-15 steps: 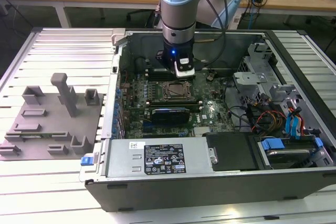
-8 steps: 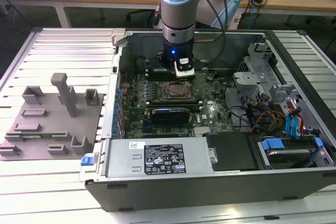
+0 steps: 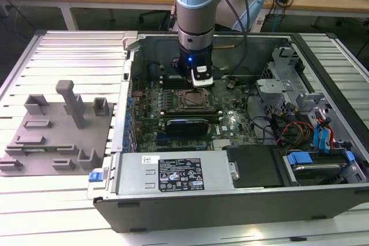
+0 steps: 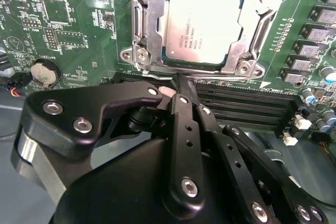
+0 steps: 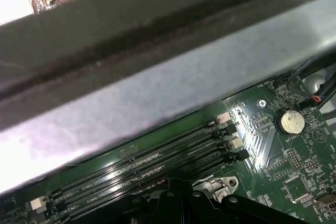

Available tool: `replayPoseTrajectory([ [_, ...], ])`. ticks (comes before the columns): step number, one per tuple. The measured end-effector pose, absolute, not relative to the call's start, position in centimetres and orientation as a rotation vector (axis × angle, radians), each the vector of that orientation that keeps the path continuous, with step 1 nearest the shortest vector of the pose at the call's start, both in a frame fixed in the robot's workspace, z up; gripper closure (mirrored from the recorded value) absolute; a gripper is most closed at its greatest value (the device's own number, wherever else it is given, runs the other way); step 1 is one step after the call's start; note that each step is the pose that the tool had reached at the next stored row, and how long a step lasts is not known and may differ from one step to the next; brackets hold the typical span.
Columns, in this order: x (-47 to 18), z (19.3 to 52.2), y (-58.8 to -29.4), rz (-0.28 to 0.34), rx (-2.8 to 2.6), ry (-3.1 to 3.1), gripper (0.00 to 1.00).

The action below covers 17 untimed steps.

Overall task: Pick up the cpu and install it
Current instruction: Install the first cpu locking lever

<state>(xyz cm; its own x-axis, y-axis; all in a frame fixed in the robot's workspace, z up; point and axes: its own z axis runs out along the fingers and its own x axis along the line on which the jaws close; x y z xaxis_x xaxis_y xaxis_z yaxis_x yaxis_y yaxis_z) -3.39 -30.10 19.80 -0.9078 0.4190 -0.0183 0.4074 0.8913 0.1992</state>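
While the arm hangs over the open computer case in the exterior view, I see the gripper just above the socket. In the second wrist view the cpu lies in that socket, with the gripper clenched empty beside it. The first wrist view gives me memory slots. Placing looks done; latching I cannot tell.

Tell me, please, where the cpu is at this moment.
In the second wrist view the cpu lies flat inside the metal-framed socket on the motherboard, beside the memory slots; in the exterior view that socket sits mid-case, near the arm.
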Motion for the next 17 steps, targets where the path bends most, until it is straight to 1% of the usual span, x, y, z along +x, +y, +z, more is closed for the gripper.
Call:
replayPoseTrajectory([
  [8, -3.4, 19.8, -30.1, 0.294, 0.656, 2.995, 0.89],
  [17, -3.4, 21.5, -30.1, 0.293, 0.657, 2.995, 0.89],
])
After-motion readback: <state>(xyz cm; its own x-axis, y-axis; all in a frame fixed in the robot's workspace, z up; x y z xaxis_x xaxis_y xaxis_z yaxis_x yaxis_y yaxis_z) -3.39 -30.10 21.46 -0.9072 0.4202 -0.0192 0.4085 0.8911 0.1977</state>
